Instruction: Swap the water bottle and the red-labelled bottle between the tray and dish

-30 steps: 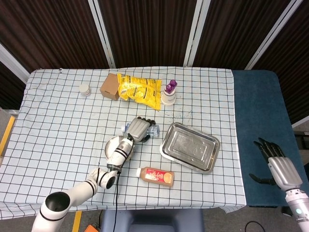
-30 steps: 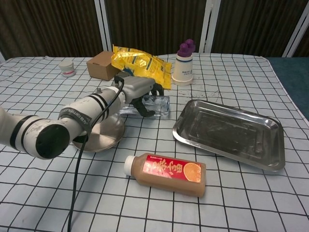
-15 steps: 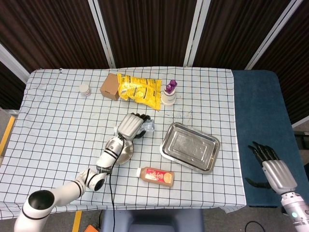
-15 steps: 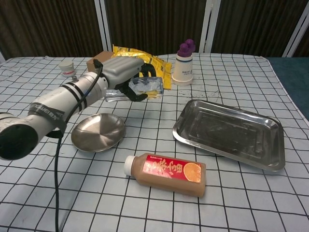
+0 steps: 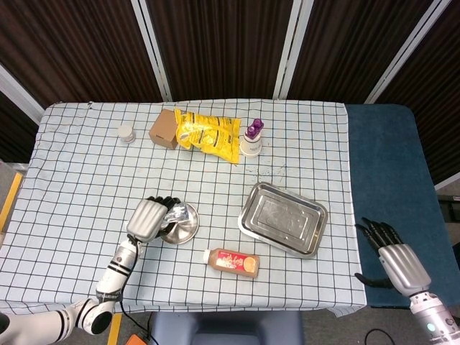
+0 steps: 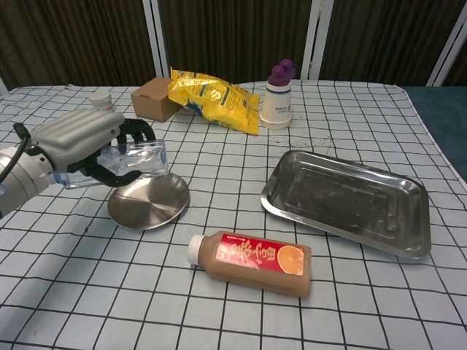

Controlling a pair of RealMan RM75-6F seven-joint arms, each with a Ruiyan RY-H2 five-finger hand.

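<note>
My left hand [image 5: 147, 218] [image 6: 76, 138] grips the clear water bottle [image 6: 139, 159] [image 5: 175, 214] and holds it in the air over the left side of the round steel dish [image 6: 153, 206] [image 5: 184, 230]. The red-labelled bottle [image 6: 252, 261] [image 5: 233, 262] lies on its side on the checked cloth, in front of the dish and left of the steel tray [image 6: 346, 200] [image 5: 282, 218]. The tray holds nothing. My right hand [image 5: 397, 261] hangs off the table at the far right, fingers spread, holding nothing.
At the back of the table stand a cardboard box [image 6: 155, 103], a yellow snack bag [image 6: 214, 97], a white cup with a purple top [image 6: 278, 97] and a small white jar [image 5: 126, 133]. A blue surface [image 5: 388, 172] lies right of the table.
My left hand has lifted the water bottle off the table behind the dish and carried it left and toward me, over the dish's left side. My right hand shifted slightly.
</note>
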